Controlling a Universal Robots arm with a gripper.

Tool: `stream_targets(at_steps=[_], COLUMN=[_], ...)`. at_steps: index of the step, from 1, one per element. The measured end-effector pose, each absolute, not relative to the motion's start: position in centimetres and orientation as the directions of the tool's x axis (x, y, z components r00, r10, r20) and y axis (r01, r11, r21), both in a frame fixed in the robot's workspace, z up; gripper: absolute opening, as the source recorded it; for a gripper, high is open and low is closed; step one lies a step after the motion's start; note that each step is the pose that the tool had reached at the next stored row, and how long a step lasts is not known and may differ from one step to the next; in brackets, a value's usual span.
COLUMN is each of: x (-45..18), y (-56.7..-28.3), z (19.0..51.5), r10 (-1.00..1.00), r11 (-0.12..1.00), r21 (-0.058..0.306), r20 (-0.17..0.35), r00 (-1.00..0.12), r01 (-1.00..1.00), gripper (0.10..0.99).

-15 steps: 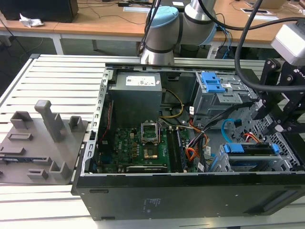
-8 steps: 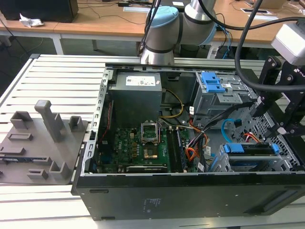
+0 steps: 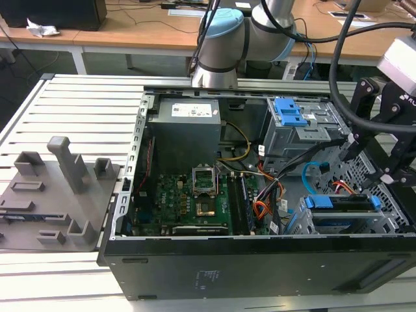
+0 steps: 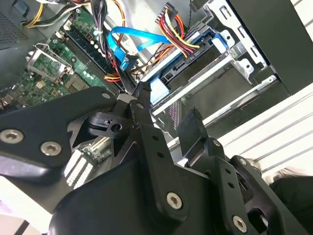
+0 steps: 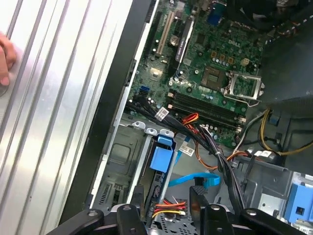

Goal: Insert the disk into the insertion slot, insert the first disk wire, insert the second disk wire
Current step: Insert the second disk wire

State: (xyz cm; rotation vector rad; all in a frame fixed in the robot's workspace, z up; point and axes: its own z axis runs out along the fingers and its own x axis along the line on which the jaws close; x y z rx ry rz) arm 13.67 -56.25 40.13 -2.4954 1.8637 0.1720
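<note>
"Black two-fingered gripper (image 4: 166, 105) sits closest to my wrist lens, jaws moderately apart, holding nothing."

"Where's the drive?"

"Silver-grey hard disk in its bright blue carrier (image 3: 341, 203) lies in the perforated bare-metal cage (image 3: 396, 214), low on the exterior view's right. I judge the orange-red wire bundle (image 4: 172, 27) and looping light-blue cable (image 4: 134, 35) unplugged, just beside the fingers."

"Worries?"

"A finger could snag that loop or crush a plug. Black cable bundle (image 5: 220, 156) crosses alongside, green motherboard (image 3: 195, 195) neighbours it, and someone's hand (image 5: 5, 54) rests on the ribbed aluminium table (image 5: 58, 98)."
</note>
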Motion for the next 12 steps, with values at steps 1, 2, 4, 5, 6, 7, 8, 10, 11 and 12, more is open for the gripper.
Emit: stream_targets(at_steps=[1,2,4,5,6,7,8,10,11,12], x=[13.7,13.7,13.7,13.6,13.5,13.4,13.4,13.2,13.1,13.0], y=[-56.3,-56.2,-56.1,-55.6,-55.0,-54.7,-54.4,-53.9,-53.5,-53.3], z=[40.1,40.1,40.1,40.0,39.9,39.8,39.7,39.6,39.5,39.3], r10=[-0.954,-0.954,-0.954,-0.954,-0.955,-0.955,-0.956,-0.957,-0.957,-0.957], r11=[-0.286,-0.286,-0.287,-0.287,-0.286,-0.286,-0.286,-0.285,-0.285,-0.285], r21=[0.048,0.048,0.048,0.048,0.049,0.05,0.052,0.056,0.058,0.058], r20=[-0.101,-0.102,-0.101,-0.101,-0.099,-0.094,-0.088,-0.075,-0.069,-0.068], r00=[0.28,0.281,0.281,0.281,0.281,0.281,0.281,0.281,0.281,0.281], r01=[-0.957,-0.957,-0.957,-0.957,-0.957,-0.957,-0.957,-0.957,-0.957,-0.957], gripper=[0.498,0.498,0.498,0.498,0.498,0.498,0.498,0.498,0.498,0.498])
